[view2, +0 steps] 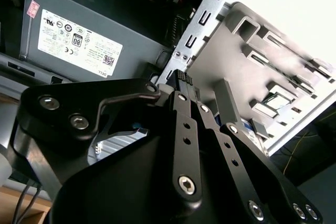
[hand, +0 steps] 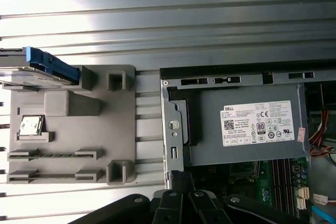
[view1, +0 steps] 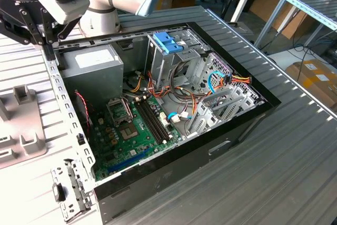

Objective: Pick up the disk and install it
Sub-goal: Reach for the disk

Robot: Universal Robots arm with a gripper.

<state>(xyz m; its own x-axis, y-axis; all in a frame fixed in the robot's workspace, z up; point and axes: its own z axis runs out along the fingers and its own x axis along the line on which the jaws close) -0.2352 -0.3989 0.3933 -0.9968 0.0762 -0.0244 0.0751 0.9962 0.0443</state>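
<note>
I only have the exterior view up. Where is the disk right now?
Observer: In the first wrist view the disk sits at one corner of the grey holder beside the computer case.
Operator: Anything else on that holder?
Observer: A small square chip lies in a recess of it, apart from the disk.
Operator: Is the pincer on the disk?
Observer: No. The pincer is by the case's metal edge, near the power supply, well away from the disk.
</note>
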